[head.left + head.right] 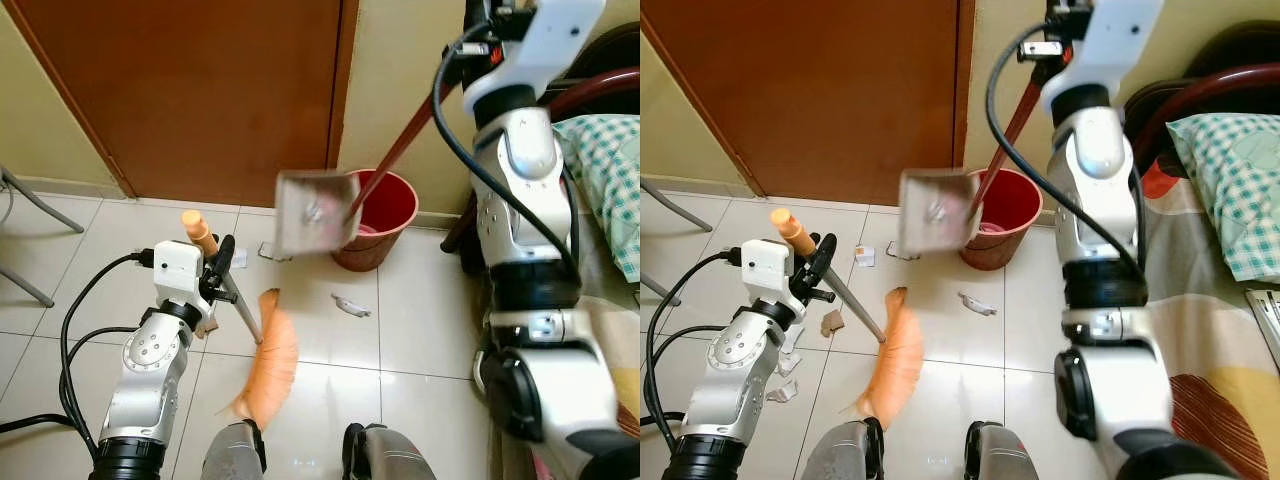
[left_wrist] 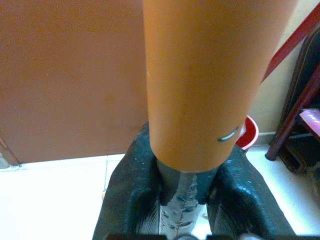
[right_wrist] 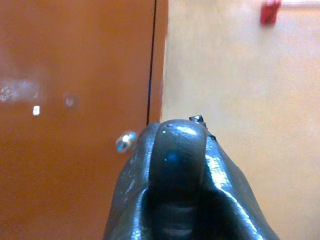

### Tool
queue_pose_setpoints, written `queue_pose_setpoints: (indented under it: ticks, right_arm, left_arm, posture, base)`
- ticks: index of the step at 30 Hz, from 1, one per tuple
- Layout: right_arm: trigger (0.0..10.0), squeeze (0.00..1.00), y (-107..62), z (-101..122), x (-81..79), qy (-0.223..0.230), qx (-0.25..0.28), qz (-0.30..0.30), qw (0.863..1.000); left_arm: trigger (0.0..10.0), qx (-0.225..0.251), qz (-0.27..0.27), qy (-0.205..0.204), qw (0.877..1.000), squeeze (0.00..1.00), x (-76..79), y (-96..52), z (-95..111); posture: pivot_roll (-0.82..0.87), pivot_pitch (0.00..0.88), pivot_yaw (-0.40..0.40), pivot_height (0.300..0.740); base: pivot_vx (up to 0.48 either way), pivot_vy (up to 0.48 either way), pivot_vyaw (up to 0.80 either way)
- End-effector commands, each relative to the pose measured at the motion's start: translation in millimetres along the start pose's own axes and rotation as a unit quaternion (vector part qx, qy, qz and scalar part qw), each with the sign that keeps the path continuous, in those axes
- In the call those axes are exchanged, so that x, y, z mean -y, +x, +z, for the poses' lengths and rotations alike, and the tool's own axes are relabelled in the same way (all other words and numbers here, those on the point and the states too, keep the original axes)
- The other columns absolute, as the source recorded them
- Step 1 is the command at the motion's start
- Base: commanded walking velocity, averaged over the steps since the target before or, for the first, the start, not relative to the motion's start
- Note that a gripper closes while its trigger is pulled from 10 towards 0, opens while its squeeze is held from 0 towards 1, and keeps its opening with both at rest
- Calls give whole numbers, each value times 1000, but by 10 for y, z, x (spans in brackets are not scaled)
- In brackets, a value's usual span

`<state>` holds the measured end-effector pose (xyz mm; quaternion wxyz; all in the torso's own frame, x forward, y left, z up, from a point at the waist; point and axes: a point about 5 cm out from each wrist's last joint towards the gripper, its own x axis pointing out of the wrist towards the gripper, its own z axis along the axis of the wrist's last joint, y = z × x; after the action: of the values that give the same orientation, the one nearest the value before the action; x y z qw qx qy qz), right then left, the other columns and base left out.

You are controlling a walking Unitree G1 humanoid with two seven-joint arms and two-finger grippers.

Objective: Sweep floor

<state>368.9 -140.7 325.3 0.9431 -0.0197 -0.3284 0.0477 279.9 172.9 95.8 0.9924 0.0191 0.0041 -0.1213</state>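
above the red bucket [image 1: 380,215] the right gripper [image 1: 1065,25], shut on its handle, tips the dustpan [image 1: 313,210]; left gripper [image 1: 215,265] clamps the broom [image 1: 270,365] to the left; scraps [image 1: 350,305] beside the bucket likely need sweeping next

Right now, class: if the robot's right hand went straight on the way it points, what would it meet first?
The right hand, shut on the dustpan's red handle, looks along its fingers at the edge of the brown door and the cream wall. It would probably meet that edge first; depth is unclear.
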Motion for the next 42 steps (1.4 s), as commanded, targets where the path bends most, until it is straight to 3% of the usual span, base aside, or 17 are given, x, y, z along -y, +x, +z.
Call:
queue_pose_setpoints:
  ticks: [1, 5, 7, 9, 12, 14, 18, 21, 24, 30, 34, 40, 42]
  right_arm:
    - [10000, 0, 108, 225, -39, -28, 58, 9, 998]
    - [10000, 0, 144, 282, -129, -75, 88, 34, 993]
    - [10000, 0, 93, 259, -293, -149, 123, 80, 978]
    - [10000, 0, 39, 197, -370, -173, 130, 99, 971]
    - [10000, 0, -38, 88, -468, -195, 135, 122, 964]
    - [10000, 0, -178, -66, -595, -226, 139, 162, 950]
    - [10000, 0, -350, -257, -723, -241, 128, 207, 940]
    - [10000, 0, -388, -294, -750, -248, 129, 217, 935]
    - [10000, 0, -374, -278, -734, -248, 137, 210, 936]
    - [10000, 0, -225, 20, -628, -266, 199, 156, 930]
    - [10000, 0, -207, 156, -368, -277, 201, 96, 935]
    - [10000, 0, -380, 108, -98, -295, 164, 51, 940]
    - [10000, 0, -537, 7, 13, -297, 122, 33, 946]
  left_arm:
    - [10000, -44, 1, -11, 999, 0, 33, -48, -179]
    - [10000, -44, 1, -10, 999, 0, 40, -45, -181]
    - [10000, -43, 3, -10, 999, 0, 37, -43, -176]
    - [10000, -42, 4, -10, 999, 0, 36, -43, -175]
    - [10000, -43, 4, -10, 999, 0, 38, -45, -179]
    - [10000, -43, 4, -11, 999, 0, 50, -47, -188]
    - [10000, -42, 2, -11, 999, 0, 69, -32, -180]
    - [10000, -42, 2, -11, 999, 0, 69, -28, -179]
    - [10000, -42, 2, -10, 999, 0, 65, -26, -176]
    - [10000, -41, 2, -5, 999, 0, 50, -22, -171]
    - [10000, -38, 5, -4, 999, 0, 43, -15, -161]
    - [10000, -40, 0, -4, 999, 0, 77, 0, -180]
    - [10000, -40, -1, -3, 999, 0, 77, 11, -185]
  posture:
    - [27, 102, -20, 740]
    - [32, 102, -23, 740]
    - [35, 104, -25, 740]
    - [34, 104, -26, 740]
    - [33, 105, -28, 740]
    - [33, 105, -28, 740]
    - [33, 106, -29, 740]
    - [35, 105, -30, 740]
    - [36, 104, -29, 740]
    - [36, 103, -26, 740]
    - [45, 96, -33, 740]
    - [30, 91, -33, 740]
    - [21, 85, -35, 740]
  base:
    - [0, 0, 0]
    - [0, 0, 0]
    - [0, 0, 0]
    - [0, 0, 0]
    - [0, 0, 0]
    - [0, 0, 0]
    - [0, 0, 0]
    - [0, 0, 0]
    - [0, 0, 0]
    - [0, 0, 0]
    - [0, 0, 0]
    - [0, 0, 0]
    - [0, 0, 0]
